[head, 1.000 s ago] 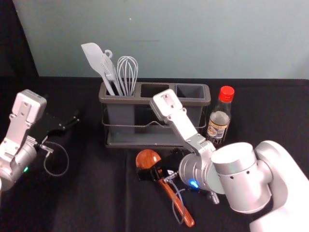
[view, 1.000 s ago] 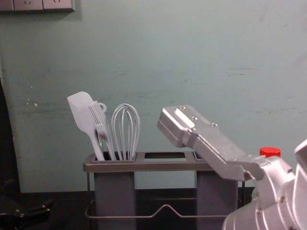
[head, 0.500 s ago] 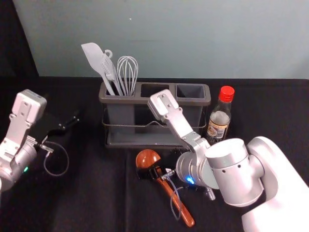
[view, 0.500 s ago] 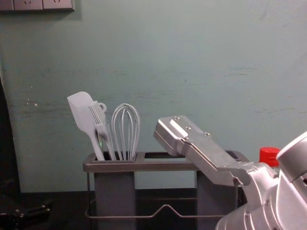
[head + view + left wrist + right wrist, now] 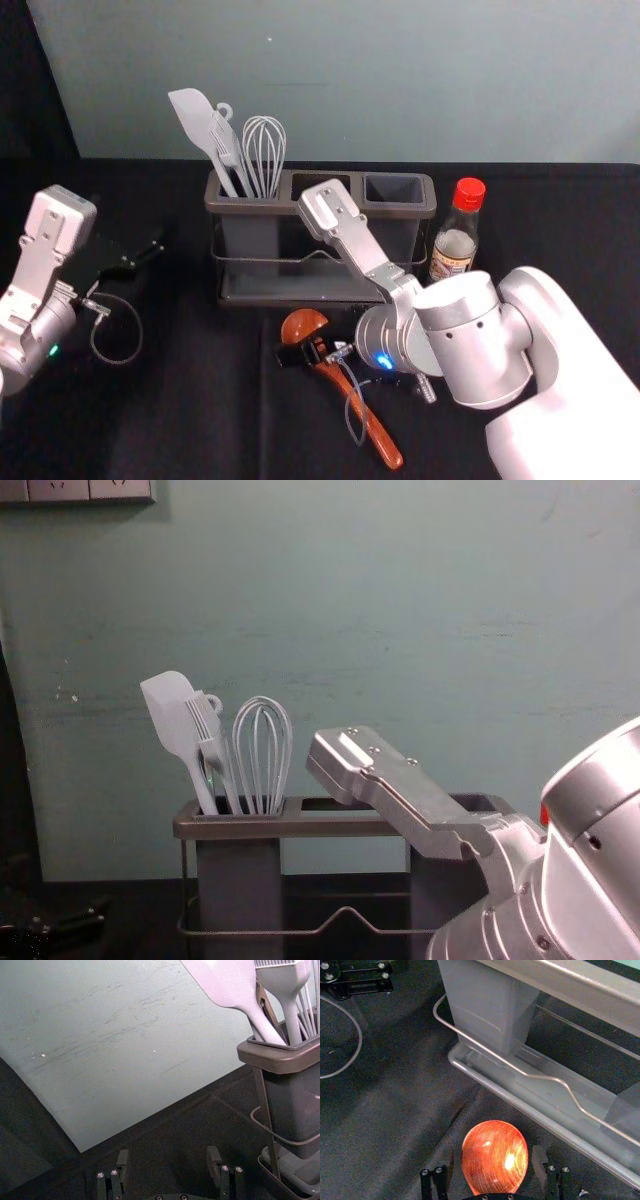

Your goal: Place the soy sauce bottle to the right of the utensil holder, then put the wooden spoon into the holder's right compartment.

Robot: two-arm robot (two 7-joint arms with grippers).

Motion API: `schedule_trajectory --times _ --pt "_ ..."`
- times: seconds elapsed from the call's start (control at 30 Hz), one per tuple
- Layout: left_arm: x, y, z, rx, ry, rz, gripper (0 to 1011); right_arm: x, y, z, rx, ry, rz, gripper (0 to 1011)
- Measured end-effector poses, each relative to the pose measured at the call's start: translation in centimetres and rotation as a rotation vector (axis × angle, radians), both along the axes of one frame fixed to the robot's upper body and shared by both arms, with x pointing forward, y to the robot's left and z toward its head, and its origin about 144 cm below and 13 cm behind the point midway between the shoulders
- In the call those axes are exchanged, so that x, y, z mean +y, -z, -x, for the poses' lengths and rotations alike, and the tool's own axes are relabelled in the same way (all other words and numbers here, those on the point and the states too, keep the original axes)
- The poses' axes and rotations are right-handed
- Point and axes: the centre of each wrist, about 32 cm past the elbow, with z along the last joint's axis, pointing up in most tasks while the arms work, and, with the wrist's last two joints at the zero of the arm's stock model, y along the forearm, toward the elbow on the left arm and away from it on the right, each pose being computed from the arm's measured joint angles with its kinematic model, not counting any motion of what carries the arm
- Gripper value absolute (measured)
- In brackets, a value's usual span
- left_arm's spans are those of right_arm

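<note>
1. Wooden spoon (image 5: 303, 325), glossy, reddish-brown and round-bowled: in the head view it lies on the black cloth-covered counter (image 5: 180, 430), in front of the grey-and-brown, three-compartment utensil holder (image 5: 260, 290). Your right gripper (image 5: 298, 352) is at its bowl end. The clear soy sauce bottle (image 5: 454, 248), red-capped, stands upright just right of the holder. A pale flat spatula (image 5: 195, 122) and a pale looped whisk (image 5: 265, 150) stand in the left compartment. Your left gripper (image 5: 148, 252) is parked left of the holder.
2. Left wrist view: that gripper's fingers (image 5: 214, 1160) are spread wide.
3. Right wrist view: you have the fingers (image 5: 540, 1165) wide, one on each side of the spoon's bowl, a thin gap showing either side.
4. Chest view: your right arm (image 5: 420, 800) crosses before the holder's right part; a sliver of red cap peeks past it.
</note>
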Motion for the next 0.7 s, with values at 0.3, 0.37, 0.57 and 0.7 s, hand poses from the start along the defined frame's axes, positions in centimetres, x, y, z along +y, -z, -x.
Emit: schedule_trajectory --times 0.3,0.37,0.57,0.7 --pt "0.00 0.00 0.00 0.000 0.000 0.000 1000 0.52 -0.10 -0.45 0.013 -0.007 0.014 1002" --pt "0.00 0.00 0.00 0.000 0.000 0.000 1000 0.60 -0.09 -0.49 0.015 -0.007 0.018 1003" --pt "0.00 0.00 0.00 0.000 0.000 0.000 1000 0.76 -0.04 -0.67 0.023 -0.010 0.024 1003" --pt "0.00 0.00 0.00 0.000 0.000 0.000 1000 0.79 0.01 -0.65 0.024 -0.008 0.025 1003"
